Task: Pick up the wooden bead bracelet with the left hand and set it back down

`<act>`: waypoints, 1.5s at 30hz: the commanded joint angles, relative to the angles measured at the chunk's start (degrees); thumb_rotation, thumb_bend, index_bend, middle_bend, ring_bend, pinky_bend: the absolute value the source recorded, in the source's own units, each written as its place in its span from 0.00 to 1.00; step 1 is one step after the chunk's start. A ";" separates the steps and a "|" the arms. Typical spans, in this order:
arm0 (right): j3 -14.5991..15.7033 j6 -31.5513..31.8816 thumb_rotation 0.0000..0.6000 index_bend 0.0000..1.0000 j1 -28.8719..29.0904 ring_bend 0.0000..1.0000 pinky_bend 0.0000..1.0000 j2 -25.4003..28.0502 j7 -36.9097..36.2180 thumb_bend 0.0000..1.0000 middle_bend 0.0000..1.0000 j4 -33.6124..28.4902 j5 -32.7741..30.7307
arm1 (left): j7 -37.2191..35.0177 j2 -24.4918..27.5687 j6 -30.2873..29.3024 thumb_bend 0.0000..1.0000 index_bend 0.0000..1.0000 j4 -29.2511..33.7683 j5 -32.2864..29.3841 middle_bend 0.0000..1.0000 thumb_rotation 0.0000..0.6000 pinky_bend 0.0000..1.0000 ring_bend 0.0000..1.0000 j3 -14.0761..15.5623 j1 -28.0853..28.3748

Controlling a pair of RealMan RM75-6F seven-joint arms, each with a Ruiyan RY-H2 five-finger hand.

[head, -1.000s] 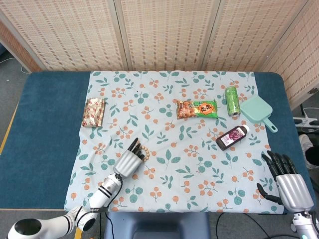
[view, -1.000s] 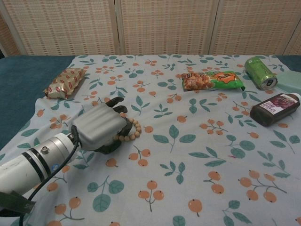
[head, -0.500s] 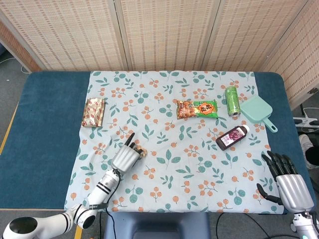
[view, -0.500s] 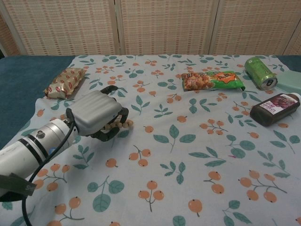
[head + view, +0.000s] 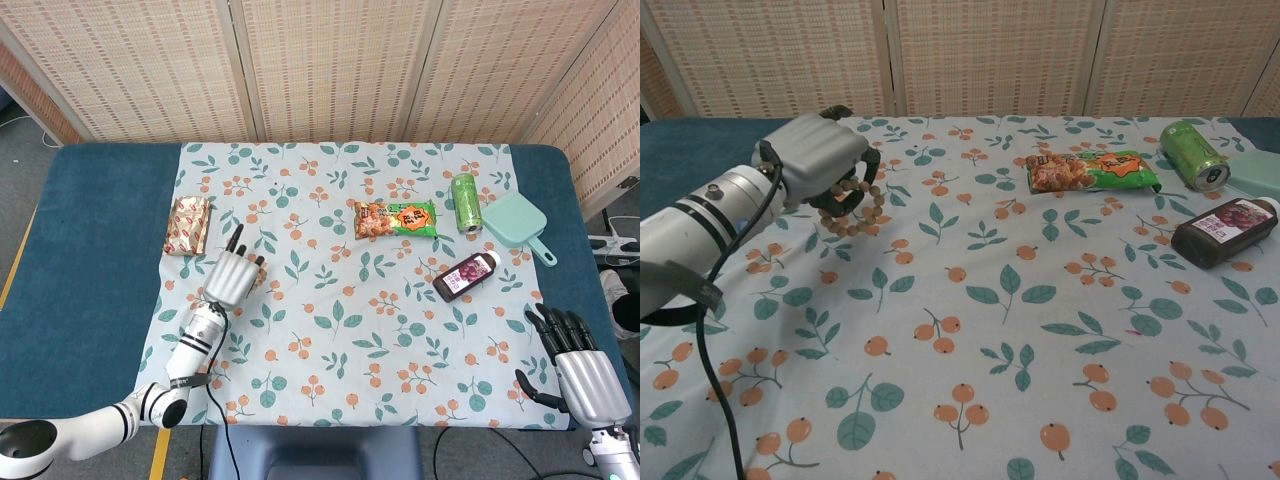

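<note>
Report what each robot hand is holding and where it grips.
The left robot hand holds the wooden bead bracelet by its upper part, the rest of the loop hanging below. The right robot hand holds nothing.

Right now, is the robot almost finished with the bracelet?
About halfway. The pick-up looks done: the left hand holds the wooden bead bracelet, which dangles above the tablecloth. Left to do: lower it and let go. The right hand rests open.

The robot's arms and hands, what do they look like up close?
The left hand has a smooth grey shell with black fingers, on a silver-white round arm with black bands and a black cable alongside. The right hand looks alike: a ribbed grey back and black fingers.
</note>
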State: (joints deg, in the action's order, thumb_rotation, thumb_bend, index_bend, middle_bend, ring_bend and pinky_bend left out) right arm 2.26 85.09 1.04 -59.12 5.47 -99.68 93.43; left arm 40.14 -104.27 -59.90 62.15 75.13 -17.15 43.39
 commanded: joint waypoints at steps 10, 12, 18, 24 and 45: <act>0.20 0.34 0.64 0.00 0.05 0.00 0.00 0.40 -1.56 0.32 0.00 0.28 0.84 | -5.55 -6.20 -4.43 0.72 0.69 -1.15 -21.82 0.82 1.00 0.09 0.45 -16.74 -0.08; 0.28 0.30 0.65 0.00 0.07 0.00 0.00 0.46 -1.77 0.32 0.00 0.28 0.99 | -5.31 -4.11 0.65 0.75 0.69 7.95 -36.05 0.83 1.00 0.11 0.47 -23.38 -1.36; 0.36 0.80 0.64 0.00 -0.11 0.00 0.00 0.65 -2.25 0.32 0.00 0.25 1.37 | -3.85 8.70 8.89 0.79 0.68 23.29 -83.44 0.85 1.00 0.12 0.47 -37.22 -1.80; 0.55 0.48 0.64 0.00 0.02 0.00 0.00 0.54 -2.10 0.32 0.00 0.27 1.66 | -7.47 13.87 12.59 0.85 0.68 26.74 -94.76 0.85 1.00 0.14 0.47 -39.07 -2.40; 0.66 0.67 0.64 0.00 0.05 0.00 0.00 0.59 -2.31 0.32 0.00 0.15 2.15 | -28.15 27.52 38.27 0.71 0.45 27.88 -110.78 0.77 1.00 0.06 0.44 -32.44 -5.27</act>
State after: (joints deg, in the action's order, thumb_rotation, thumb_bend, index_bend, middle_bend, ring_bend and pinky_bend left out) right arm 2.91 85.70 1.12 -58.55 3.18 -99.53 95.53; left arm 13.69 -77.77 -22.74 90.47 -36.99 -51.01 37.54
